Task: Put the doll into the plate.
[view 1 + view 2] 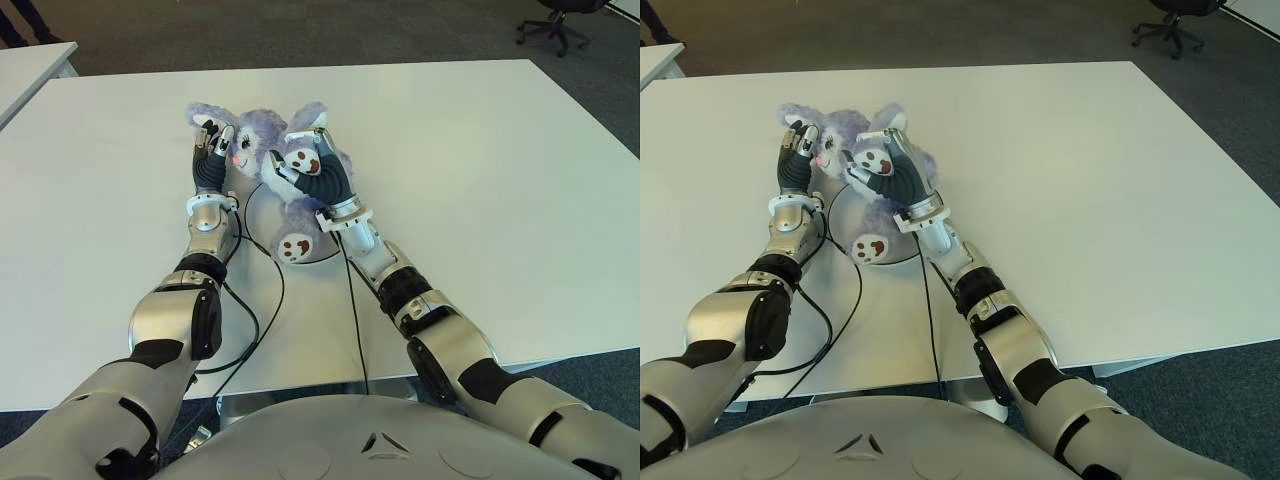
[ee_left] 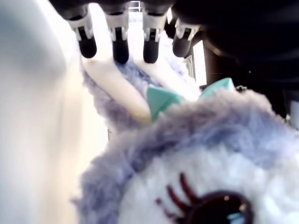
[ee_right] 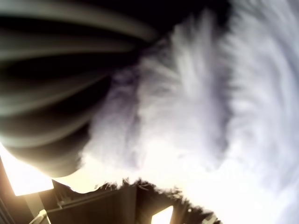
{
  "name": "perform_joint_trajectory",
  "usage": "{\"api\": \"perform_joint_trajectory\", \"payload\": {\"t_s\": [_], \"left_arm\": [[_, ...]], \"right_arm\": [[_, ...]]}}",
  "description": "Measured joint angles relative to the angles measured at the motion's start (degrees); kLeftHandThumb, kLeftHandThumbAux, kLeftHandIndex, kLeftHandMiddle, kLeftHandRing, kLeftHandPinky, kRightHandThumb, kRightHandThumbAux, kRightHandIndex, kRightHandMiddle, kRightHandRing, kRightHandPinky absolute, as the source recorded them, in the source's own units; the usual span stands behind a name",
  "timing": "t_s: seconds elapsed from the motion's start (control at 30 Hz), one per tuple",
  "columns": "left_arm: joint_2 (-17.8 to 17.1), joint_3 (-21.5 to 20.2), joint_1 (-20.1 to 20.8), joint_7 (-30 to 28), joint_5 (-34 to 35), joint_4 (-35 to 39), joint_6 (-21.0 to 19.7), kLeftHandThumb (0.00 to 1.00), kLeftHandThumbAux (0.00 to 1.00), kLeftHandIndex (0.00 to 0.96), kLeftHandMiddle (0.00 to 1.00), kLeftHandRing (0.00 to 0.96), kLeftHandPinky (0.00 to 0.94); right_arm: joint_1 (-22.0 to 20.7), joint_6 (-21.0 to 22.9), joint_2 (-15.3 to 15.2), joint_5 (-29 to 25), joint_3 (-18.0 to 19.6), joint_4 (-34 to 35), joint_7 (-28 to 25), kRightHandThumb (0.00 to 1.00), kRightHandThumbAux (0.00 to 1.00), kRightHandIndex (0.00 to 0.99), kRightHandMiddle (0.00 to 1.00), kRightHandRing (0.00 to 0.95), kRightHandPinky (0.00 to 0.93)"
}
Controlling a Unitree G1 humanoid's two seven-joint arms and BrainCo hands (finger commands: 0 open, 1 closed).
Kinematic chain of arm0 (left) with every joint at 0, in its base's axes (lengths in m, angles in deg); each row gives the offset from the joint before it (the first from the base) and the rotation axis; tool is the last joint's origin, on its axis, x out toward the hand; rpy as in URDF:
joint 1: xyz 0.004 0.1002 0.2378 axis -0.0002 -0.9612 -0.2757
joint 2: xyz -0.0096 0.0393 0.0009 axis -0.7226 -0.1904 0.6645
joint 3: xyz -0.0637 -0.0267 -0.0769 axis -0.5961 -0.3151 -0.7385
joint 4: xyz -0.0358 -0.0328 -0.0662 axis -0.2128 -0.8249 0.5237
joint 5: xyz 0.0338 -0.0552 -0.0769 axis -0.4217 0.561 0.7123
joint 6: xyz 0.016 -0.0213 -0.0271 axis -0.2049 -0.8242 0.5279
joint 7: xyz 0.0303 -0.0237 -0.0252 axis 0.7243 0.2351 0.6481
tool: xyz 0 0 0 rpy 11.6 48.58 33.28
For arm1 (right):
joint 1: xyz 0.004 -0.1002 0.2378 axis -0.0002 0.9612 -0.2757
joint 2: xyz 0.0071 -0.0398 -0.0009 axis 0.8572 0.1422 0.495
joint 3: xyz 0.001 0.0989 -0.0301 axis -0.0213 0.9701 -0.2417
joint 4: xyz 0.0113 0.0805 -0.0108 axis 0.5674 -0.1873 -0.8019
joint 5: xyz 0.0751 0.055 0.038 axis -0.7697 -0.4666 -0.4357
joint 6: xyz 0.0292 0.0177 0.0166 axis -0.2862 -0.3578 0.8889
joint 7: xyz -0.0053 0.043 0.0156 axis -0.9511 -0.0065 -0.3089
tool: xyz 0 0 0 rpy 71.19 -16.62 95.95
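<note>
We have the doll (image 1: 268,160) gripped in one hand: our left hand (image 1: 210,160) is open beside its head, our right hand (image 1: 318,172) clasps its body. It lies partly over the white plate (image 1: 322,252) on the desk (image 1: 480,180). Next, we judge, lower it centred, then release.

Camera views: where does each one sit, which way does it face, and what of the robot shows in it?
Left eye view: on the head, looking down at the white table; both arms, left robot hand beside and right robot hand on the doll over the plate.
Right eye view: same scene from slightly to the side.
Left wrist view: on the left wrist, facing its fingertips beside the doll's head.
Right wrist view: on the right wrist, pressed close to fur; fingers blurred.
All four share the doll.
</note>
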Motion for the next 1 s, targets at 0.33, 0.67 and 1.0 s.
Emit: {"api": "perform_joint_trajectory", "payload": {"t_s": [0.33,0.67,1.0], "left_arm": [[0.2,-0.1,0.0,0.0,0.0,0.0,0.2,0.000,0.375,0.000,0.094,0.096,0.039],[0.3,-0.2,0.0,0.0,0.0,0.0,0.6,0.000,0.373,0.000,0.100,0.107,0.058],[0.4,-0.4,0.1,-0.5,0.2,0.0,0.5,0.000,0.361,0.000,0.094,0.092,0.049]], "right_arm": [[-0.2,0.7,0.0,0.2,-0.4,-1.2,0.1,0.571,0.754,0.760,0.867,0.875,0.872],[-0.3,1.4,0.0,-0.1,-0.4,-1.4,-0.7,0.563,0.738,0.735,0.857,0.867,0.860],[0.4,9.4,0.1,-1.9,-0.3,1.1,-6.3,0.673,0.723,0.415,0.680,0.700,0.692]]}}
